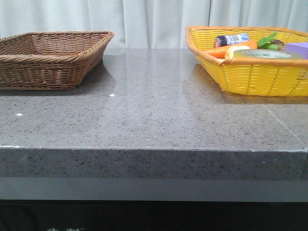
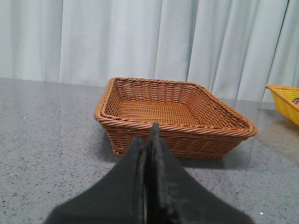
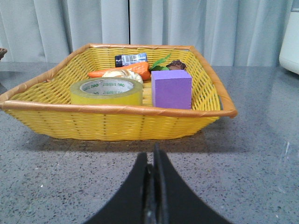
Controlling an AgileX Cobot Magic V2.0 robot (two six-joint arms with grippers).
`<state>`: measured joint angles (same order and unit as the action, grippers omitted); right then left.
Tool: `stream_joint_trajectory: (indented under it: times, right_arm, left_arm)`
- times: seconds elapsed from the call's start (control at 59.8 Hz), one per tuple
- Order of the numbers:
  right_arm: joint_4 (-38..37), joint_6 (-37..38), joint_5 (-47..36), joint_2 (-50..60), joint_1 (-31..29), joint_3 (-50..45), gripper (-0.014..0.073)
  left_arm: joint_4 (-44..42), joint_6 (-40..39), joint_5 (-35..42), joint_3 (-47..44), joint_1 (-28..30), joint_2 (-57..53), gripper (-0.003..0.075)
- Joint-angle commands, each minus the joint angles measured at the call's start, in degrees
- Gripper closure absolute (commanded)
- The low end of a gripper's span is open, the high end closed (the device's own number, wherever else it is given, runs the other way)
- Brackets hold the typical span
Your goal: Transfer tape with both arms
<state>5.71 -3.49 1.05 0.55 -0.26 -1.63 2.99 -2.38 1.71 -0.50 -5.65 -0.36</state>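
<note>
On the tabletop [image 1: 154, 115], one basket [image 1: 50, 57] sits at the upper left of the front view and another basket [image 1: 250, 72] at the upper right. In that one lie the tape [image 1: 264, 54], a carrot [image 1: 236, 48], a bottle [image 1: 231, 38] and a block [image 1: 297, 48].

— How is the light over my granite table [image 1: 154, 120]?
— Bright, even, from overhead; a pale sheen streaks it between the brown basket [image 1: 50, 57] and the yellow basket [image 1: 250, 72]. Soft shadows beneath both.
— Focus?
— My fingers [image 2: 140, 186] blur up close.
</note>
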Motion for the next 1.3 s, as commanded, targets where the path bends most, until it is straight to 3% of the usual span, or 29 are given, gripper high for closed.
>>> stream_joint_trajectory:
  times: [0.0, 0.301, 0.568, 0.869, 1.287]
  right_arm:
    - [-0.5, -0.2, -5.7, 1.6, -0.4, 1.5, 0.0664]
    - [5.6, 0.0, -5.2, 1.6, -0.4, 1.6, 0.0664]
    - [6.2, 0.0, -3.3, 1.6, -0.4, 8.2, 0.0664]
    - [1.9, 0.0, 12.8, -2.8, -0.4, 24.6, 0.0664]
    - [1.7, 0.0, 30.0, -22.9, -0.4, 46.1, 0.0664]
  left_arm:
    - [0.0, -0.4, 4.8, -2.2, -0.4, -1.0, 0.074]
    - [0.0, -0.4, 6.8, -0.1, -0.4, -1.0, 0.074]
    - [0.9, -0.7, -10.3, 14.4, -0.4, -0.7, 0.074]
    - [0.9, -0.7, -22.7, 30.2, -0.4, 7.9, 0.074]
    - [0.9, 2.0, -36.4, 50.6, -0.4, 29.3, 0.074]
